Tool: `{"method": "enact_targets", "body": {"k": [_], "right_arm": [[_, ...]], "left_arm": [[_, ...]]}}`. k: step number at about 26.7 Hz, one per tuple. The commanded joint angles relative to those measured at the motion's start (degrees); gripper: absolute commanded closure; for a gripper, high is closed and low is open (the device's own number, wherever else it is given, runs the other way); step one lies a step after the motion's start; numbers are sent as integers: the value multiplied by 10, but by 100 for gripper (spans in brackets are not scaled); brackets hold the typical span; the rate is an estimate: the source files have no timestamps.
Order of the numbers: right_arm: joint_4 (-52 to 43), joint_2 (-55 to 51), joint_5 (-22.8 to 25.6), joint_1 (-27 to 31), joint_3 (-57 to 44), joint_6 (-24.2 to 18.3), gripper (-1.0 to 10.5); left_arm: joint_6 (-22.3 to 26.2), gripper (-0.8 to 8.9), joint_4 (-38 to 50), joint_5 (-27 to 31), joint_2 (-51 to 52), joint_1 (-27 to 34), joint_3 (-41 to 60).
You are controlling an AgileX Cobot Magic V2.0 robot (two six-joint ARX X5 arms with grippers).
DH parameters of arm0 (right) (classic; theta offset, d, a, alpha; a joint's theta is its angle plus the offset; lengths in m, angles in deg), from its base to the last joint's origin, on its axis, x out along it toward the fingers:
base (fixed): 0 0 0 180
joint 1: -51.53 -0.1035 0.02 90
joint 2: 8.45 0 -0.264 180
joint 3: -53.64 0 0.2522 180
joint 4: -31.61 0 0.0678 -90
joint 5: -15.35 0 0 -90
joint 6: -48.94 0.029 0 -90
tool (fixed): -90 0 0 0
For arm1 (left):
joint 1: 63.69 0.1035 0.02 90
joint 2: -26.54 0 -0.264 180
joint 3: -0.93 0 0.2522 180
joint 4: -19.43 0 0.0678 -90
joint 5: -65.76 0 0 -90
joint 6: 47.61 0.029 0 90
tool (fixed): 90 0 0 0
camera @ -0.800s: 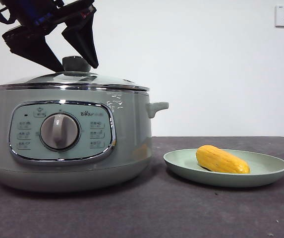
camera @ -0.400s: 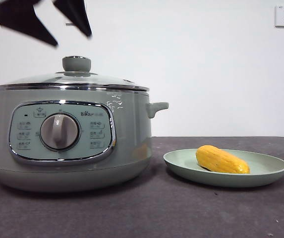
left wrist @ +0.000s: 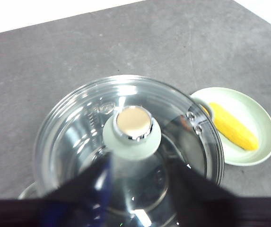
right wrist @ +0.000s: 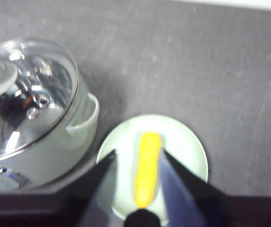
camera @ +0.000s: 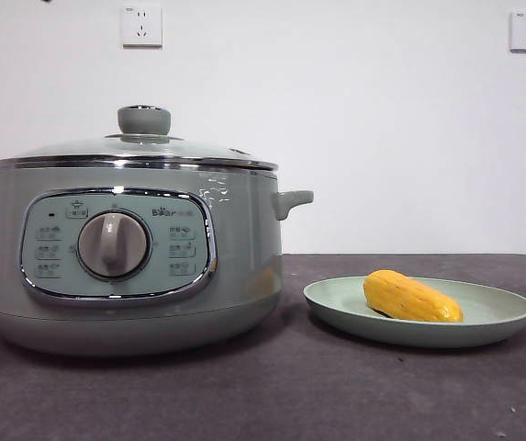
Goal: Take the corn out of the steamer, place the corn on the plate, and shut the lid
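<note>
Backing away cleanly is what remains, we judge: glass lid (camera: 134,147) seated on the steamer (camera: 125,276), corn (camera: 412,296) on the plate (camera: 506,317), both sets of fingers closing, empty.

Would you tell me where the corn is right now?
The corn lies on the plate, on the table to the right of the steamer in the front view.

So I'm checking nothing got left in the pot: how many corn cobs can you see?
1. The corn lies on the plate, beside the pot. Through the glass lid no other cob shows.
</note>
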Motion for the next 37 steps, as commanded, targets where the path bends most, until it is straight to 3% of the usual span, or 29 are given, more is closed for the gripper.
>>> {"method": "enact_targets", "body": {"k": [1, 8, 11, 14, 17, 22, 31, 34, 37], "right_arm": [[-58, -38, 2, -1, -70, 9, 959], [-197, -142, 33, -1, -236, 45, 959], [-227, -166, 32, -1, -281, 50, 959], [-202, -162, 33, 0, -285, 49, 948], [-197, -153, 32, 0, -285, 48, 945], [-182, -150, 32, 0, -285, 49, 945], [-174, -150, 32, 0, -285, 48, 945], [-174, -150, 31, 0, -285, 49, 945], [-174, -150, 32, 0, -285, 49, 945]], "left_arm": [[12, 822, -4, 21, 19, -12, 3], [14, 822, 29, 83, 86, -52, 75], [14, 822, 75, 81, 130, -69, 143], [4, 822, 100, 78, 166, -85, 190], [-23, 817, 54, 79, 169, -91, 189], [-23, 817, 9, 84, 165, -91, 189], [-22, 817, 4, 81, 163, -92, 189], [32, 817, -7, 85, 225, -76, 189], [43, 817, 22, 80, 313, -13, 190]]}}
